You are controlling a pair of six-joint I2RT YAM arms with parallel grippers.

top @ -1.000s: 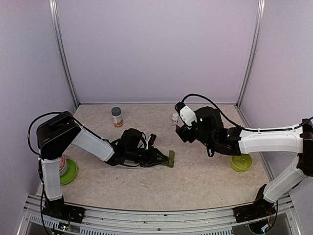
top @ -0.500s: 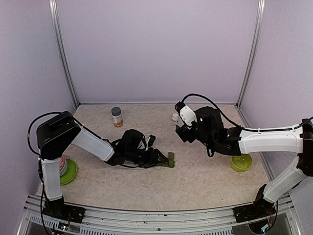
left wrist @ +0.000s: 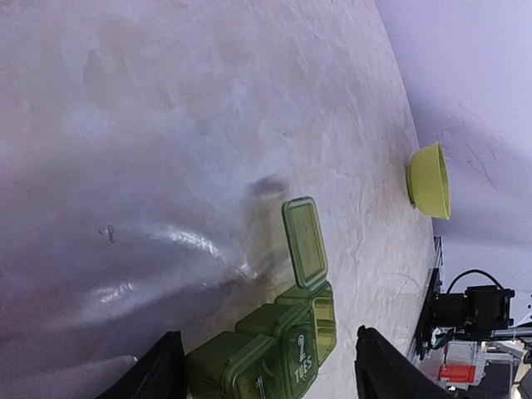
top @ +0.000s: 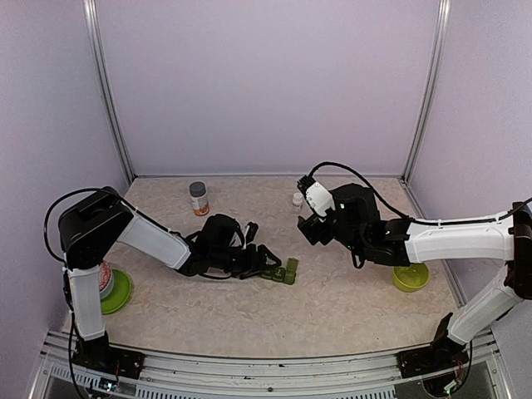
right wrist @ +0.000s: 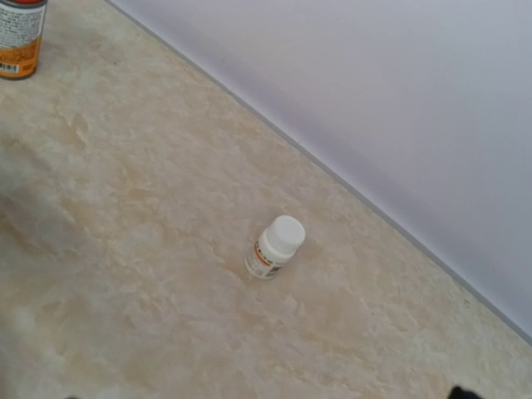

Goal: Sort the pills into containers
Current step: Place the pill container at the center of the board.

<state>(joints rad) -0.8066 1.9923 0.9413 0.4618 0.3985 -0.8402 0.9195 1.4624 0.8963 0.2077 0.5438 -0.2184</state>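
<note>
My left gripper (top: 273, 268) lies low over the table (top: 349, 320), its fingers (left wrist: 162, 371) apart with the pill box (left wrist: 278, 353) between them. I see a gap on one side of the box; on the other side the finger is just beside it, and I cannot tell whether it touches. I have no clamp on it. The box is a dark olive strip resting on the table near the middle. Its nearest compartments are closed, and one is marked "2 TUES". The end compartment farthest from my wrist stands open, its lid (left wrist: 304, 241) flipped up on edge. Beyond that lid lies only bare marbled table, and well beyond it, near the right wall, sits a lime-green bowl (left wrist: 430, 180).

My right gripper (top: 306, 229) hangs above the table, well apart from the box. Its two tips barely show at the bottom corners of my wrist view, far apart, with nothing between them. Ahead of it a small white bottle (right wrist: 274, 248) with a white cap stands alone near the back wall, with nothing between us. Farther left is a grey-capped bottle (top: 198, 199) with an orange label. By my left base sits a green dish (top: 119, 293).
</note>
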